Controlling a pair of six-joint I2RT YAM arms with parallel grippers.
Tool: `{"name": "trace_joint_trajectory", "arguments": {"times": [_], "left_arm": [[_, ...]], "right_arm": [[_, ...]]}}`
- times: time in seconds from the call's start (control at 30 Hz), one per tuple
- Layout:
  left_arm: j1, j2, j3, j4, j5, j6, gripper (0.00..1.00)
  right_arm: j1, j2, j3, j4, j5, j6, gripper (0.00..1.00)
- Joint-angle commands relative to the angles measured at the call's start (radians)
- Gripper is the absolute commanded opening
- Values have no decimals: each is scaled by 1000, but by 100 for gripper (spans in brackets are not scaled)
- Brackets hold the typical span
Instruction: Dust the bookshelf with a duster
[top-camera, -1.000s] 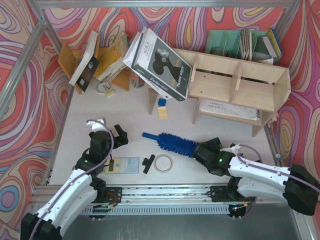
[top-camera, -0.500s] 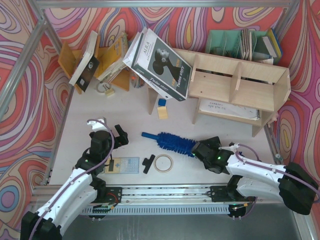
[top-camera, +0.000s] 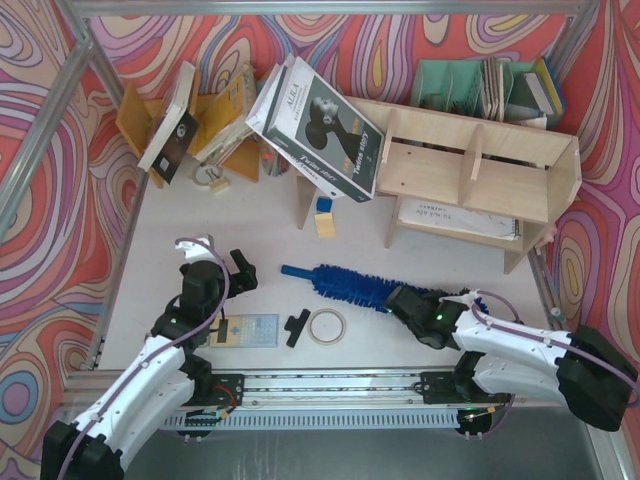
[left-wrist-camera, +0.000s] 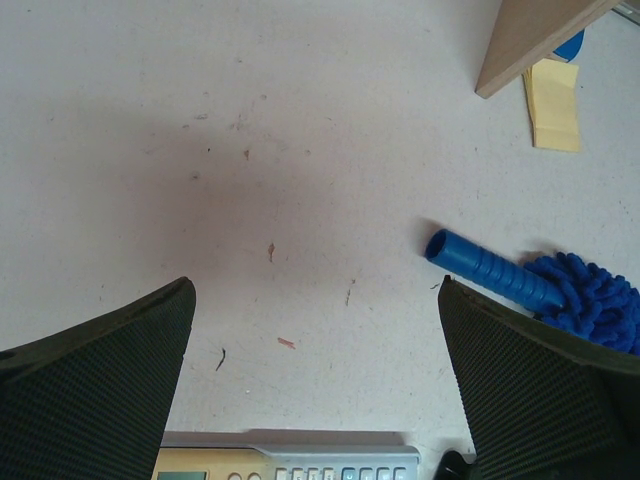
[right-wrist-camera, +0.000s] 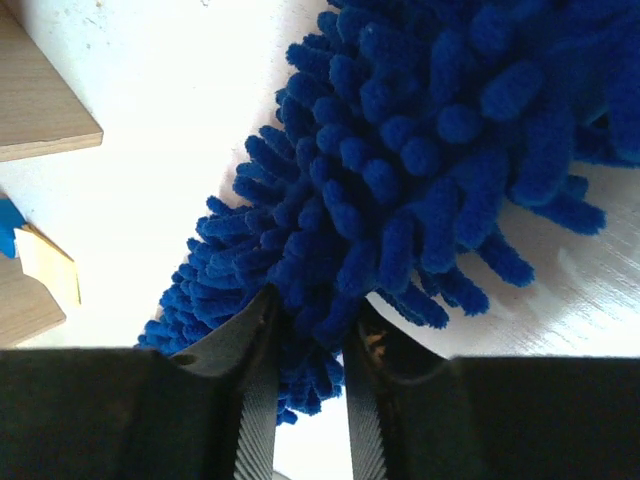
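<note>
Blue duster pinched, R hand, wrist cam

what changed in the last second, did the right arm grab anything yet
The right gripper closed on the fluffy end of the duster, pinching its bristles, and nudged it slightly to the left. The left gripper stayed open and where it was; the bookshelf did not move.
</note>
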Motion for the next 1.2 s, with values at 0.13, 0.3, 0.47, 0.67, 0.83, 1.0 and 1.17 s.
{"name": "trace_joint_trajectory", "arguments": {"times": [0.13,0.3,0.47,0.67,0.83,1.0,1.17], "left_arm": [[-2,25,15,30,17,-3,98],[-4,98,76,27,65,-56,98],[-51,161,164,42,107,-53,98],[-226,287,326,4,99,75,98],[-401,442,448,-63,57,242,98],[-467,594,504,-93,102,339,98],[-473,652,454,-36,114,410,98]], "right_arm": [[-5,-24,-11,-43,18,284,13],[-5,-50,-14,-40,23,289,0],[-5,-83,-14,-41,38,294,0],[-4,-138,-8,-45,59,284,0],[-5,-195,-12,-53,72,283,0],[-4,-245,-17,-71,81,281,0],[-5,-281,-10,-88,91,270,0]]}}
